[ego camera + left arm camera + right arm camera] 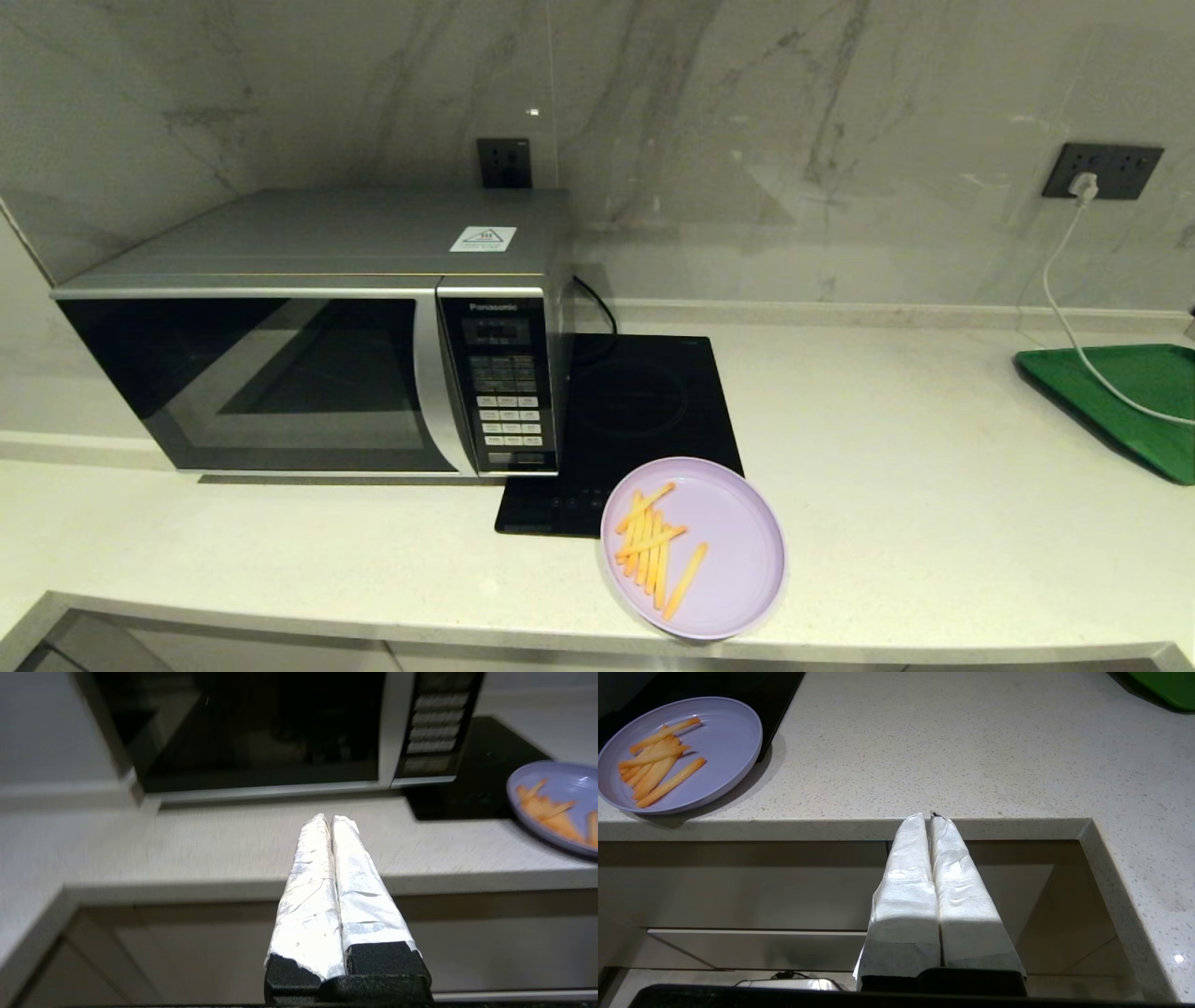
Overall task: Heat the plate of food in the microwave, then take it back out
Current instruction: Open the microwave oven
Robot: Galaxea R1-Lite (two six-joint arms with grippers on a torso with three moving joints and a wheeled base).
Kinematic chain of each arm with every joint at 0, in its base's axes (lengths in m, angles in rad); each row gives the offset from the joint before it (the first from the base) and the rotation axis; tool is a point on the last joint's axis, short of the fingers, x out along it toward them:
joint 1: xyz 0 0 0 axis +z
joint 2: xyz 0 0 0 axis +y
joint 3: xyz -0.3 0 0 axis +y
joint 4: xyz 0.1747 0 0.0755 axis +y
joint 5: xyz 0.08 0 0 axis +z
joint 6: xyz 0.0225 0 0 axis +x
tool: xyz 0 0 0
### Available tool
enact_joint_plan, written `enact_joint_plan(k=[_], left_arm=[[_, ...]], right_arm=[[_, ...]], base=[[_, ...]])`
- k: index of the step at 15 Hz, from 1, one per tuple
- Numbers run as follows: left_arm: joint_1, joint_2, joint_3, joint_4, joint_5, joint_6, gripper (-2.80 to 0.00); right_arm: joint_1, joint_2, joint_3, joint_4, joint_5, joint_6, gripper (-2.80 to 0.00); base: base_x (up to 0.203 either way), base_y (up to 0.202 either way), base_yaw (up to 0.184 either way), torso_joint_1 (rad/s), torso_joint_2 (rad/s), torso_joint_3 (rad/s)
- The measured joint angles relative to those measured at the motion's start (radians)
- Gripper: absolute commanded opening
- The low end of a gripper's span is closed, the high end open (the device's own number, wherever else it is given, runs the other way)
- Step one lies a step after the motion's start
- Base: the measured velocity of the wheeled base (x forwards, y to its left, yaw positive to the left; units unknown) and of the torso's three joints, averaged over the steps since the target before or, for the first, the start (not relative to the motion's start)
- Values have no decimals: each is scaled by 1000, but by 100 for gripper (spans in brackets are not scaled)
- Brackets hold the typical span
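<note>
The lilac plate of food (695, 548) lies at the counter's front edge with orange fries on its left half, partly over the hob's front right corner. It also shows in both wrist views, as the plate (556, 805) and the plate (679, 753). The silver microwave (317, 327) stands at the left with its dark door closed; the microwave (280, 728) faces the left wrist camera. My left gripper (330, 817) is shut and empty, low in front of the counter before the microwave. My right gripper (927, 815) is shut and empty, below the counter edge right of the plate. Neither gripper shows in the head view.
A flat black induction hob (635, 420) lies right of the microwave. A green tray (1134, 401) sits at the far right with a white cable (1064, 308) running over it to a wall socket. The counter's front edge (831, 828) overhangs cabinets below.
</note>
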Motion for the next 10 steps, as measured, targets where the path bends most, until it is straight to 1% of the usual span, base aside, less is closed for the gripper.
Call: enact_joint_plan(k=[1, 2, 3, 4, 5, 6, 7, 8, 9, 10], left_arm=[[-2, 5, -46, 16, -32, 27, -280], [-2, 18, -104, 42, -57, 38, -280], [-3, 47, -178, 84, -77, 34, -280], [-8, 85, -262, 126, -99, 12, -280], [-22, 135, -351, 183, -127, -25, -280], [-55, 195, -444, 250, -158, -75, -280], [-115, 252, -514, 323, -183, -131, -280], [-199, 296, -558, 379, -199, -187, -280], [-292, 338, -588, 418, -215, -249, -280], [-361, 376, -608, 434, -246, -305, -280]], right_arm=[[0, 0, 0, 0, 0, 0, -280], [0, 0, 0, 0, 0, 0, -280], [0, 0, 0, 0, 0, 0, -280], [0, 0, 0, 0, 1, 0, -280], [0, 0, 0, 0, 1, 0, -280], [0, 0, 0, 0, 0, 0, -280], [0, 0, 0, 0, 0, 0, -280], [0, 0, 0, 0, 0, 0, -280], [0, 0, 0, 0, 0, 0, -280], [0, 0, 0, 0, 0, 0, -280]], base=[[0, 0, 0, 0, 0, 0], [0, 0, 0, 0, 0, 0], [0, 0, 0, 0, 0, 0], [0, 0, 0, 0, 0, 0], [0, 0, 0, 0, 0, 0], [0, 0, 0, 0, 0, 0], [0, 0, 0, 0, 0, 0], [0, 0, 0, 0, 0, 0], [0, 0, 0, 0, 0, 0], [0, 0, 0, 0, 0, 0]])
